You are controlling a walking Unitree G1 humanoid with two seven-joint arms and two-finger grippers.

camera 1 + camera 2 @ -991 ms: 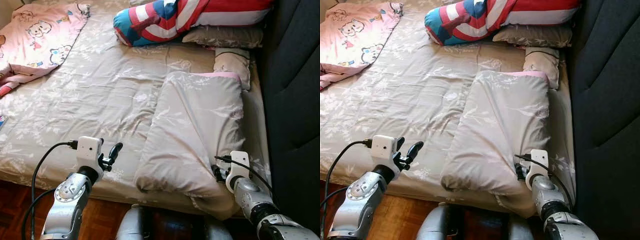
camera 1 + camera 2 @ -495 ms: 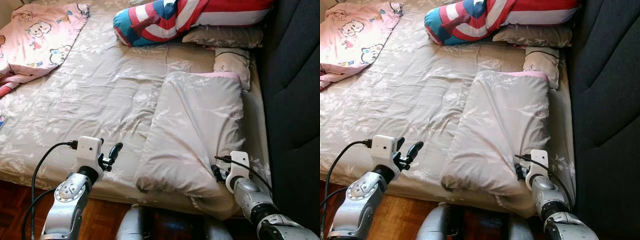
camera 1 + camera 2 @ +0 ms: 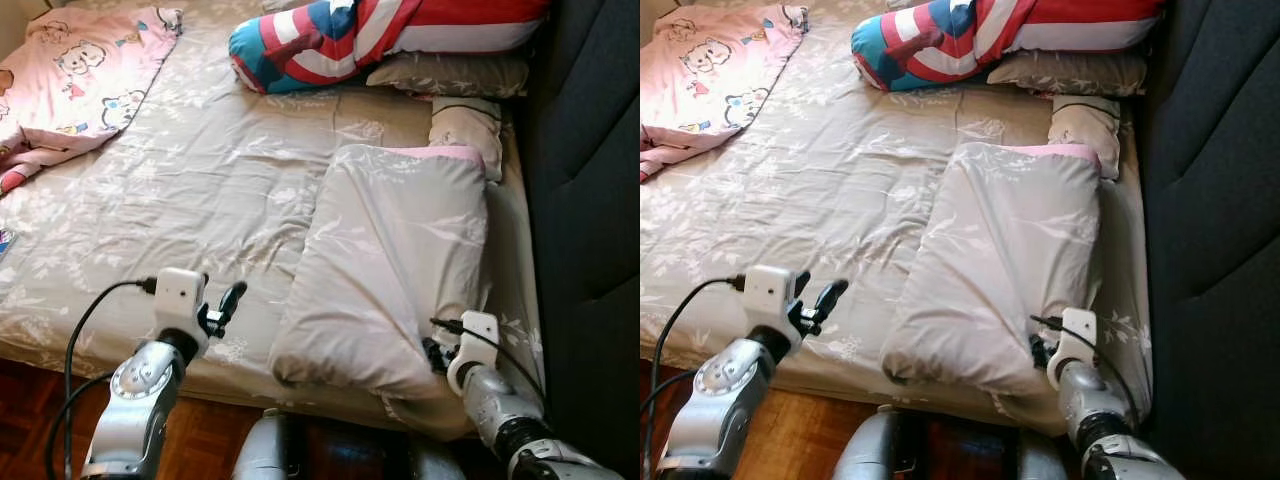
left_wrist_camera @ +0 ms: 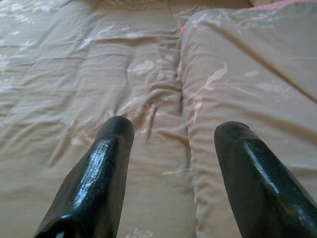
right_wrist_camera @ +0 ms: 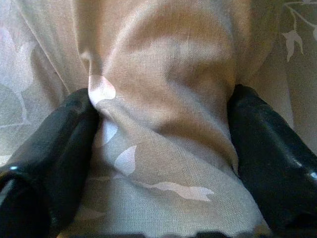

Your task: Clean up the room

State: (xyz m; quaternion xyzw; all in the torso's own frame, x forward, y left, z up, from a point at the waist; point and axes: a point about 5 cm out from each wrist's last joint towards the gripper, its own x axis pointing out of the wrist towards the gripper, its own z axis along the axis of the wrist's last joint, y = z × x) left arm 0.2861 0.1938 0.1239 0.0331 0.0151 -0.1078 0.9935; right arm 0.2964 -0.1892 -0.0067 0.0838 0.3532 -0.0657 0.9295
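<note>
Folded blanket lies lengthwise on the right side of the bed (image 3: 200, 190), its near corner bunched between the fingers of the right gripper (image 5: 158, 148) — the step looks like taking hold of it, and next would be clamping and lifting it toward the pillows at the far end. The right wrist view shows fabric pressed between both black fingers, which the head views hide; the left gripper (image 4: 173, 163) hovers spread wide, empty, just left of the blanket.
</note>
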